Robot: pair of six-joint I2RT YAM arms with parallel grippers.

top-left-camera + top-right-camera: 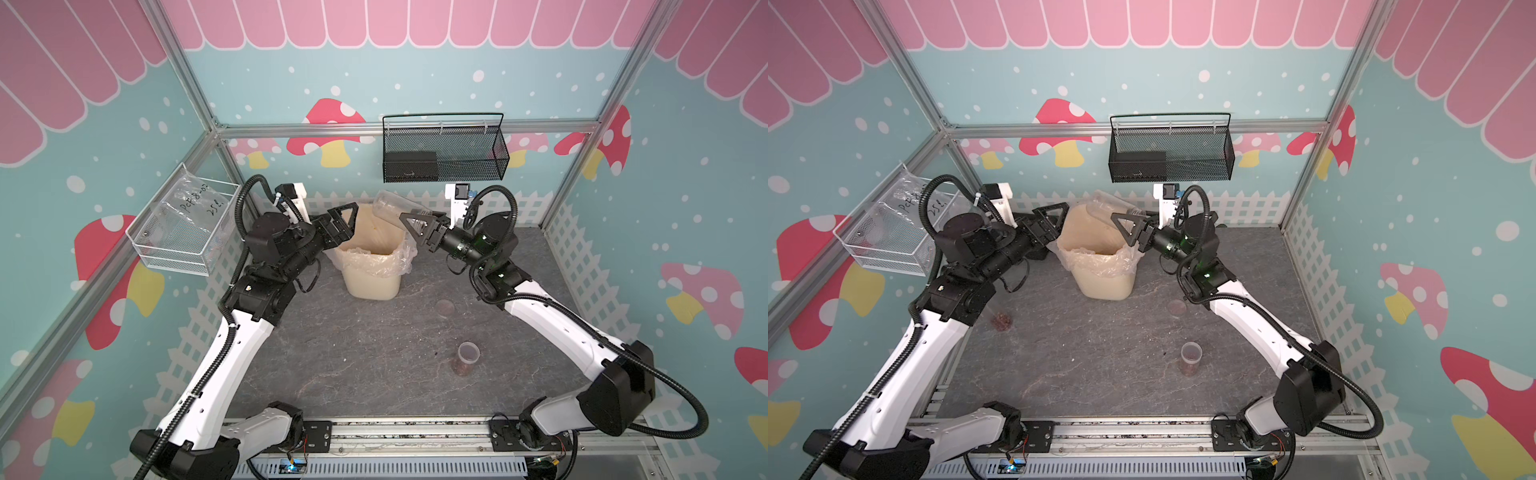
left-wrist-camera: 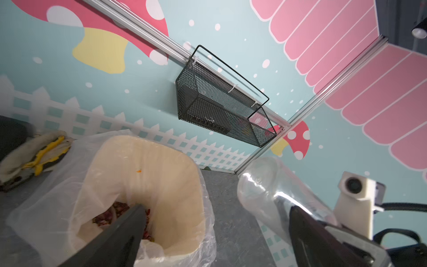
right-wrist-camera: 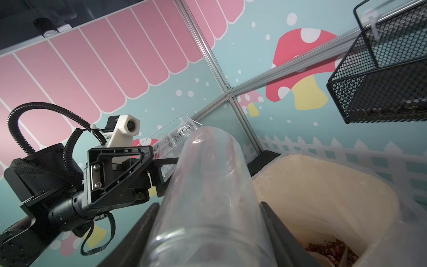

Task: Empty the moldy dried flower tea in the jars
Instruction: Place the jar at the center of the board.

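Clear jar [image 3: 208, 171] clamped in right pincer [image 3: 209, 205], bag [image 1: 188, 208] marked "PcF8-02", white basket [image 1: 174, 258]

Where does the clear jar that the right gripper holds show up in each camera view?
In a top view: the jar tilted over the waste bin's far side.
In a top view: jar, same place.
Left wrist: jar beside the waste bin.
Right wrist: jar fills the foreground.
Shared landmark: the black mesh basket on the back wall.
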